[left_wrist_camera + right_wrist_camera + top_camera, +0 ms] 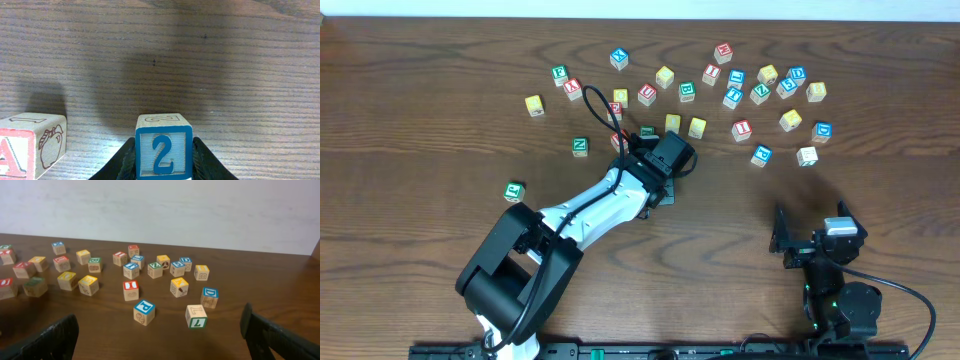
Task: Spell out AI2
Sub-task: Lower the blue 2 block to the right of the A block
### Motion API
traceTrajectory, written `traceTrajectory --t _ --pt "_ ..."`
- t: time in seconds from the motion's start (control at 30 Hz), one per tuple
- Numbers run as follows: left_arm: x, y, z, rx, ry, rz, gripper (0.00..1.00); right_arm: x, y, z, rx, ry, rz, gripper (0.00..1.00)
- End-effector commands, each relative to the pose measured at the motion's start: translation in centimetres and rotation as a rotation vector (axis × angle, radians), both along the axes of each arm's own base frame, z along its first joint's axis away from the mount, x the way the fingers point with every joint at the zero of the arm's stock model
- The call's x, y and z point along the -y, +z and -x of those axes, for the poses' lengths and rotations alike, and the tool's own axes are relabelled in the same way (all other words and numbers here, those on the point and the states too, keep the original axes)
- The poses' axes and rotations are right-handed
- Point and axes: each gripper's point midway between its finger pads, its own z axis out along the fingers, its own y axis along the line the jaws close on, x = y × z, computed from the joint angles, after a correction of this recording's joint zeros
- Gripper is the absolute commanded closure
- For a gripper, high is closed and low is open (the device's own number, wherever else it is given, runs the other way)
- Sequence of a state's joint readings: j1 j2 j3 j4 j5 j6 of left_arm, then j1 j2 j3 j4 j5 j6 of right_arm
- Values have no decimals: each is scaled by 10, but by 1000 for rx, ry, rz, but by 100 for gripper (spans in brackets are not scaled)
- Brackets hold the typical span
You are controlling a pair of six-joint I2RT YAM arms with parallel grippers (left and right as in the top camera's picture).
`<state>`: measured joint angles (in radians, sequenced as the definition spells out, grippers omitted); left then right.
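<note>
The left end effector [164,169] is reaching out over the middle of the desk [420,120] and is gripping the 2 cube [163,147], one dark finger pressing on each side of it. The blue 2 is facing the wrist camera upright. Whether the cube's underside is touching the wood cannot be told, since it is cut off at the bottom of the view.

The A cube [30,147] is sitting on the desk beside the 2 cube, on its left in the wrist view, with a clear strip of bare wood between them; its red A is partly cropped.

The I cube [741,129] is lying among the other cubes [765,74] scattered toward the far right of the desk, its red letter facing up.

The right end effector [162,337] is hovering near the front right corner with its fingers spread wide, holding nothing.
</note>
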<state>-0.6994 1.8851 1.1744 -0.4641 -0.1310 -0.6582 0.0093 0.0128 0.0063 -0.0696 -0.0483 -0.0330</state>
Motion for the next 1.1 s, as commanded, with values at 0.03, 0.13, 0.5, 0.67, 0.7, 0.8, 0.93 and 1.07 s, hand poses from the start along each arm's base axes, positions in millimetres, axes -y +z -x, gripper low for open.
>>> traceTrajectory --t 0.03,0.13,0.5,0.67,0.7,0.8,0.93,1.07 --pt "-6 -7 3 -13 14 -21 92 3 -1 0 -2 -15 -10 1" --pt "-6 -7 2 -11 15 -20 92 3 -1 0 -2 -15 -10 1" --pt "-5 -7 2 -8 15 -17 91 3 -1 0 -2 -15 -10 1" --pt "-5 -7 2 -9 15 -18 91 3 -1 0 -2 -15 -10 1" --pt "-5 -7 2 -9 15 -18 91 3 -1 0 -2 -15 -10 1" --pt "-5 -7 2 -9 15 -18 87 3 -1 0 -2 -15 -10 1" --pt "-5 -7 2 -10 15 -19 90 3 -1 0 -2 -15 -10 1" --pt "-7 -10 3 -16 15 -25 92 3 -1 0 -2 -15 -10 1"
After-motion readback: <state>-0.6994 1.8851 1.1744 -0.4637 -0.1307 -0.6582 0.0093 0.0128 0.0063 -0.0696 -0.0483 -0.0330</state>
